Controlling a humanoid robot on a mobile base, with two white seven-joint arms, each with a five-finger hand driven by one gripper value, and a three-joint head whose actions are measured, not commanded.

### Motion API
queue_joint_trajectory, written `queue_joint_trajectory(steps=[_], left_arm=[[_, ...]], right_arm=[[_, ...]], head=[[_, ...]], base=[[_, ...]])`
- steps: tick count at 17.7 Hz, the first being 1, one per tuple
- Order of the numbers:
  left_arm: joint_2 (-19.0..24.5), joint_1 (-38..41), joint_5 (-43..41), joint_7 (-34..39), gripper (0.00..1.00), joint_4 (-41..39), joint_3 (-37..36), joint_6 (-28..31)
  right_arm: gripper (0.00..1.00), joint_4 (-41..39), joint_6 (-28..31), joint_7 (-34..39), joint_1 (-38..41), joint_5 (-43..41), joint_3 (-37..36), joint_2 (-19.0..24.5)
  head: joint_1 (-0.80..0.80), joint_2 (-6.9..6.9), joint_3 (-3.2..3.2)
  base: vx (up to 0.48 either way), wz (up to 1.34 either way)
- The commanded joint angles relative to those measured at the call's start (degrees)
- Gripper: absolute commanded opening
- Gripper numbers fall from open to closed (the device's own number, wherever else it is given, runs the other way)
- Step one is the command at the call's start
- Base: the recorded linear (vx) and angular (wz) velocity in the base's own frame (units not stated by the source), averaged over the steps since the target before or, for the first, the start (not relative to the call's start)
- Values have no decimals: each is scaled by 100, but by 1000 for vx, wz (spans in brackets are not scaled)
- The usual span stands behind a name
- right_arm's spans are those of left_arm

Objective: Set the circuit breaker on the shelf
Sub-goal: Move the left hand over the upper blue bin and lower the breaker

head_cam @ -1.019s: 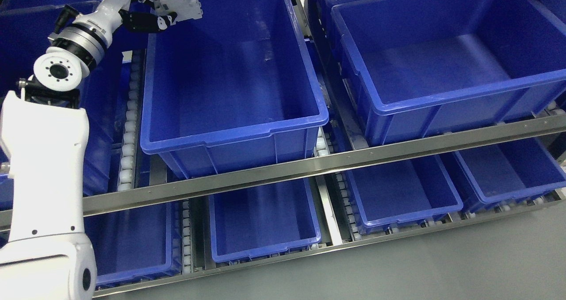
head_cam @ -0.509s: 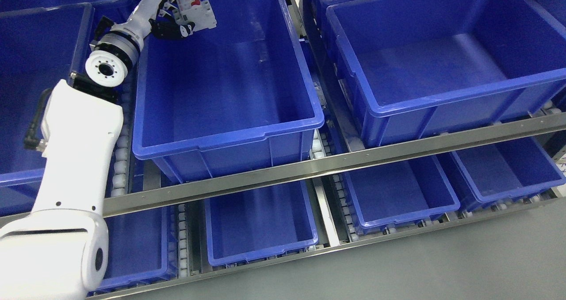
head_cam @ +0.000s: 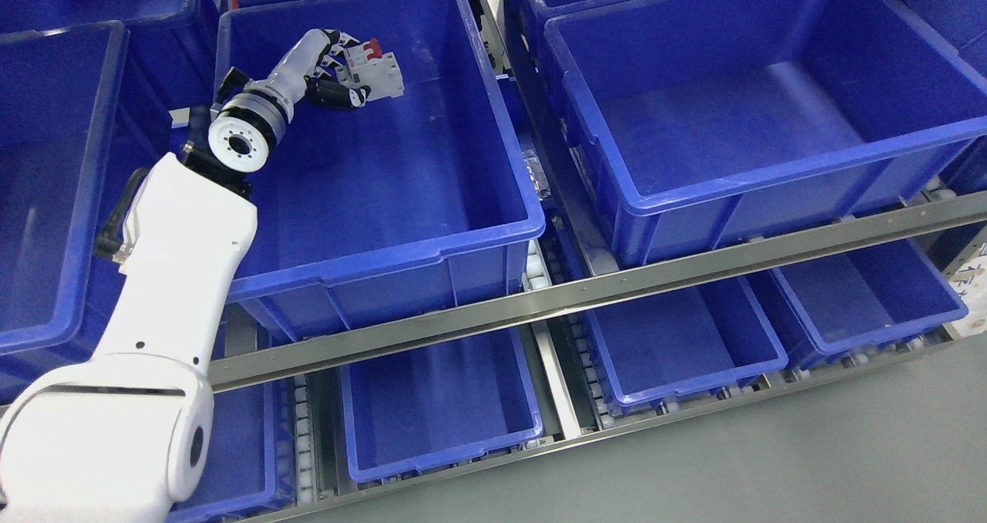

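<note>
Currently, at the far left of the frame you see part of a blue bin [head_cam: 46, 183] on the upper shelf level. Just right of it, your robot's white left arm [head_cam: 177, 276] rises from the lower left corner and reaches up over the near left corner of the large blue bin [head_cam: 463, 122] in the upper middle of the frame.

At the end of that arm, the left hand [head_cam: 331, 75] sits in the upper left, inside the far left part of this bin, its dark fingers [head_cam: 339, 96] clasped around a white circuit breaker [head_cam: 375, 74] with red toggles on top. The breaker appears to be held above the bin floor, not resting on it, though height is hard to judge.

Your main risk, as I judge it, is the grip: the fingers seem to hold one end only, with most of the breaker sticking out to the right, so it could tip or slip and drop hard. Opening the hand too high would cause a bounce or a landing on the toggles.

Further right, a second large blue bin [head_cam: 771, 160] sits across a metal divider, and a steel rail [head_cam: 694, 272] crosses the frame with smaller bins [head_cam: 686, 345] below. The right hand is not in view.
</note>
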Motion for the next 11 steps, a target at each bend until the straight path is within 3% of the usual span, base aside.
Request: queue_joint_trajectory(steps=[1,3,6,9,10,11], left_arm=[[50,20,0,39,39,599,-291,1],[50,11,0,136,54,599,-291,1],[76,-15,0,145,64,582,-291,1],[138,-85,35,451,87,512,-160,-8],[138,-164,87,531,89,311,41,-8],[112,-190,210,592,90,-204,939,-8]], right_arm=[[100,0,369,0,0,0,114,-100],[100,0,369,0,0,0,114,-100],[100,0,369,0,0,0,114,-100],[100,0,369,0,0,0,114,-100],[100,0,369,0,0,0,114,-100],[100,9,369,0,0,0,114,-100]], head=[[0,0,0],[0,0,0],[0,0,0],[0,0,0],[0,0,0],[0,0,0]], base=[[21,0],[0,0],[0,0],[0,0],[0,0],[0,0]])
